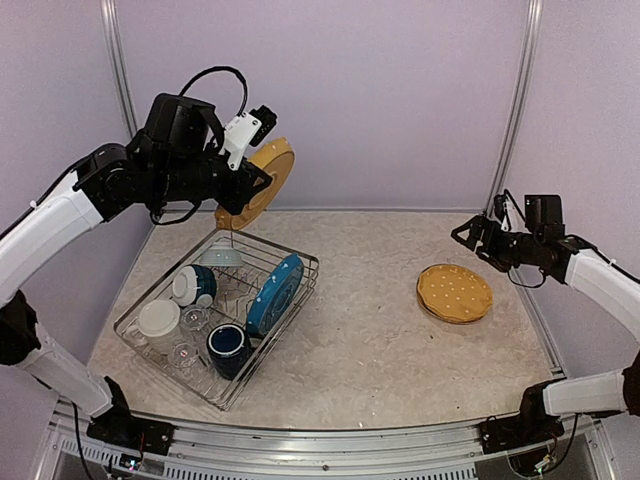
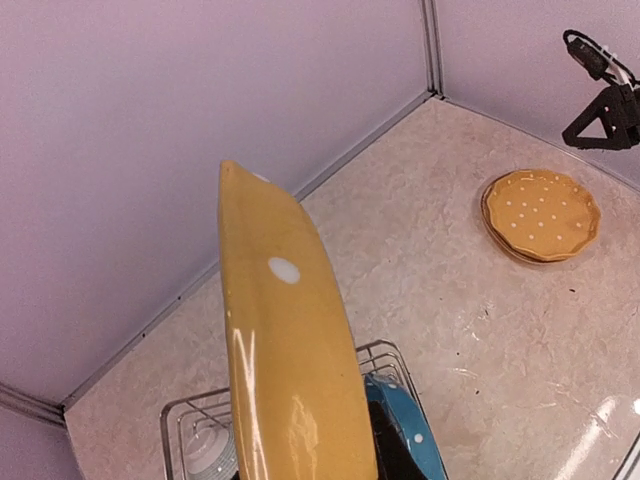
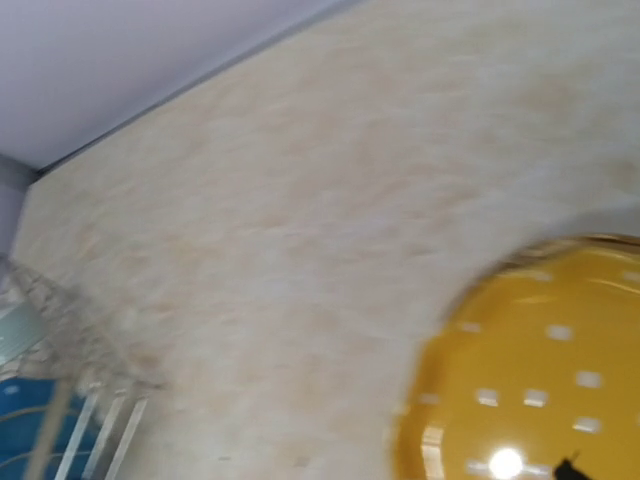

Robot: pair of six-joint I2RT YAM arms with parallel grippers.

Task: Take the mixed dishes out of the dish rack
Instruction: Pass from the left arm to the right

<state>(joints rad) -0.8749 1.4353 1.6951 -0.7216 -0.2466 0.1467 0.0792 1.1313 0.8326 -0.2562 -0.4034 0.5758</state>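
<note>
Marbled worktop [image 1: 380,340] holds the dish rack [image 1: 300,262] at eight o'clock; above it the left tool [image 1: 243,190] grips a yellow plate [image 1: 268,172] by its rim, likely slick and breakable, right tool [image 1: 470,235] wide at three o'clock.

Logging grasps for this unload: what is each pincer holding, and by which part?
Left pincer grips a yellow plate by its rim, above the rack. Right pincer is open, holding nothing.

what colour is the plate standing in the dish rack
The plate is blue with white dots, seen best in the top external view.
</note>
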